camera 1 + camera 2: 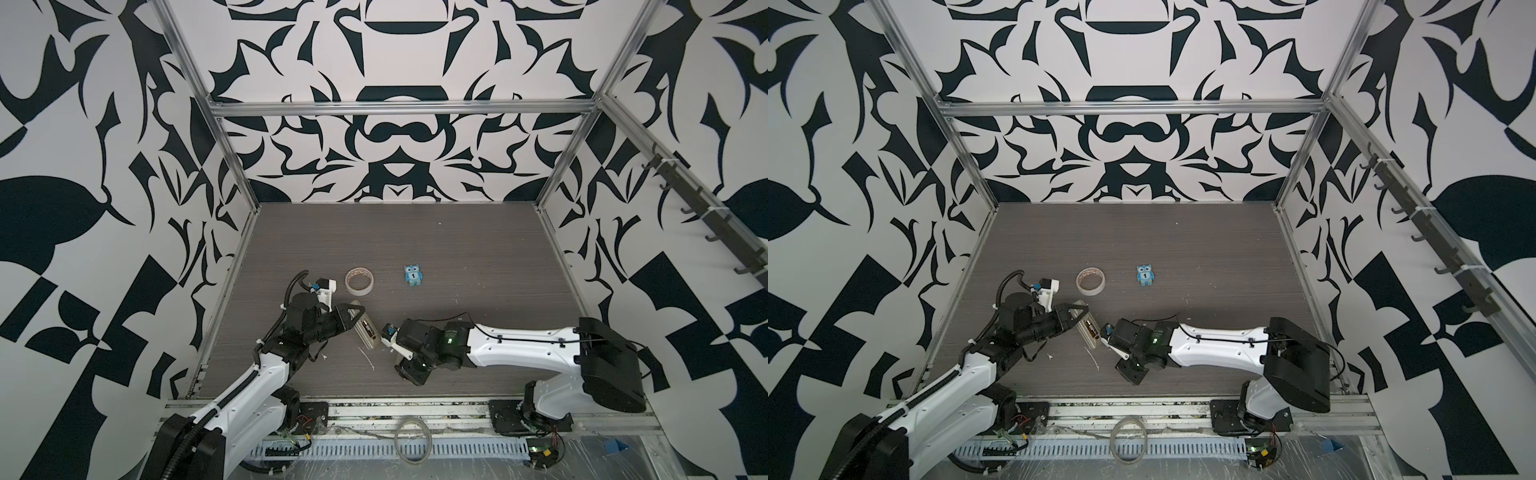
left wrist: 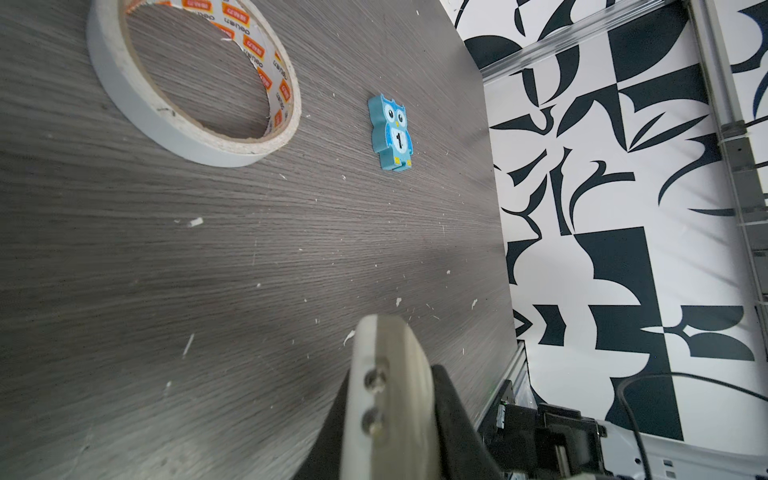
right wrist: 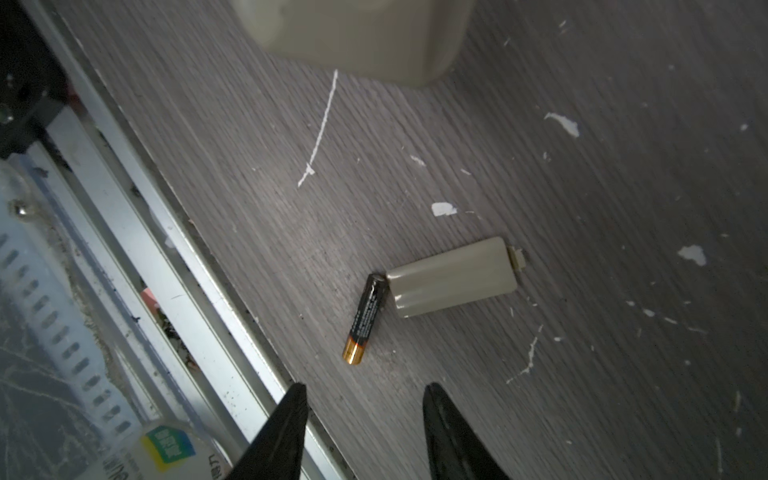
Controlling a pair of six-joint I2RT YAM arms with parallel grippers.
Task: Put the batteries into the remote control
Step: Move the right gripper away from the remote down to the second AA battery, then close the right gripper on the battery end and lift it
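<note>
The white remote control (image 1: 368, 332) lies slanted with its back up, and my left gripper (image 1: 356, 310) is shut on its far end. A dark battery (image 1: 365, 326) sits in its open compartment. In the left wrist view the remote's rounded end (image 2: 386, 386) fills the gap between the black fingers (image 2: 451, 399). Another battery (image 3: 365, 318), black with a gold end, lies on the table against the beige compartment cover (image 3: 453, 276). My right gripper (image 3: 365, 392) hovers open just short of that battery, holding nothing. In both top views the right gripper (image 1: 409, 372) points down and hides the loose battery.
A tape roll (image 1: 360, 281) and a blue owl figure (image 1: 413, 275) lie behind the remote. The table's front metal rail (image 3: 174, 266) runs close beside the loose battery. White scraps (image 3: 320, 129) dot the wood surface.
</note>
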